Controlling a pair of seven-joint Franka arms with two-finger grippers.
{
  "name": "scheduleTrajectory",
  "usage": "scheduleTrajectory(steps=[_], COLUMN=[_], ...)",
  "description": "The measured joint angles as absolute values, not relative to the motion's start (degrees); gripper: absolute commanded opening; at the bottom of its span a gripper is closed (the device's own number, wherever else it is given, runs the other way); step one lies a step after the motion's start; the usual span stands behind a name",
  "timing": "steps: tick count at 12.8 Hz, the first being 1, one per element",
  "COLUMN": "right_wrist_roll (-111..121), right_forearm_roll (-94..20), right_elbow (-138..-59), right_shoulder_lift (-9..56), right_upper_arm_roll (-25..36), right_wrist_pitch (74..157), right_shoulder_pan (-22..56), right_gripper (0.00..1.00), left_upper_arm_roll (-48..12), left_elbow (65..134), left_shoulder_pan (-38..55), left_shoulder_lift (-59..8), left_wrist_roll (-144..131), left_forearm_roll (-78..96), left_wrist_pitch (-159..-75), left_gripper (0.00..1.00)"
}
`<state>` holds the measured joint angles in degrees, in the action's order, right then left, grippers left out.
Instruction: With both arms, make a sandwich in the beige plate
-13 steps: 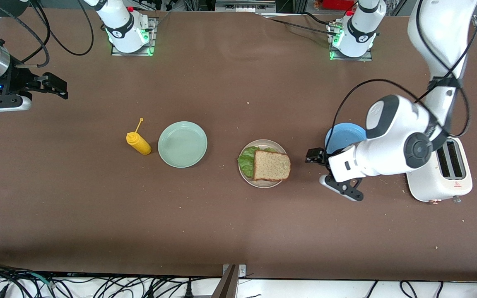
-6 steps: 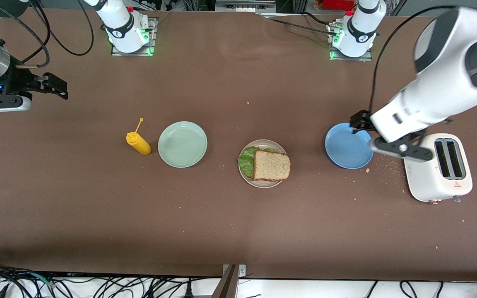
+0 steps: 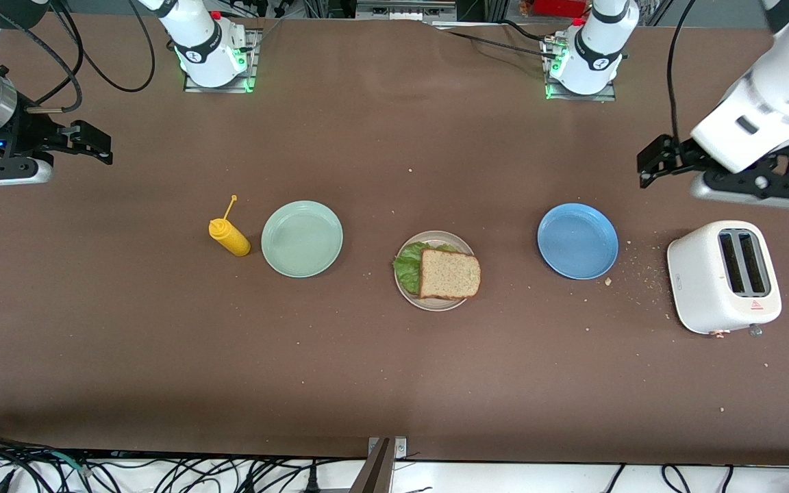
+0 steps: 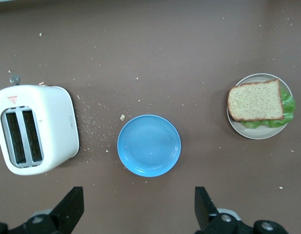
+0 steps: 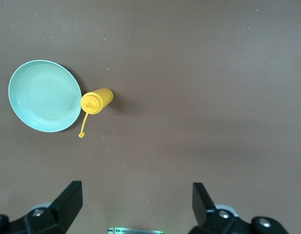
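Sandwich [image 3: 445, 273]: top bread slice over lettuce, the leaf showing along the side toward the right arm's end; lies on the beige plate [image 3: 433, 302] near the middle of the tabletop. Touched by neither gripper, well apart from both sets of fingers.

Left gripper [image 3: 649, 163]: up over the left arm's end of the tabletop, over bare surface near the toaster [image 3: 723, 276]; fingers [image 4: 69, 208] spread wide, nothing held.

Right gripper [image 3: 96, 144]: waiting over the edge at the right arm's end; fingers [image 5: 67, 200] spread wide, nothing held.

Blue plate [image 3: 577, 240]: between sandwich and toaster, bare; crumbs beside it.

Mint plate [image 3: 302, 238]: toward the right arm's end from the sandwich, bare.

Yellow bottle [image 3: 229, 235]: just beside the mint plate, cap dangling.
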<state>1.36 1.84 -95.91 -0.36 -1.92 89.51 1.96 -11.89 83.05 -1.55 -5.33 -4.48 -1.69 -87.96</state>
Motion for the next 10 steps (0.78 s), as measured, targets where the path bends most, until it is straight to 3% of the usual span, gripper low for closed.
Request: scheduleTrajectory(steps=[6,10], right_wrist_roll=[1.36,1.36], right_forearm_roll=[1.84,1.84], right_elbow=[-95.91,-95.91], right_shoulder_lift=[-0.36,-0.35], right_upper_arm_roll=[-1.92,-1.92], right_wrist_pitch=[89.51,89.51], right_shoulder_pan=[1.96,1.96], right_gripper=[1.0,1.0], left_upper_arm_roll=[-7.14,-7.68], left_elbow=[89.11,91.67], left_shoulder_pan=[0.14,0.43], left_shoulder_lift=[-3.43,-0.31], left_wrist_roll=[-2.16,-1.7], left_forearm_roll=[0.15,0.16], left_wrist_pitch=[-88.74,-88.84], left_gripper=[1.0,1.0])
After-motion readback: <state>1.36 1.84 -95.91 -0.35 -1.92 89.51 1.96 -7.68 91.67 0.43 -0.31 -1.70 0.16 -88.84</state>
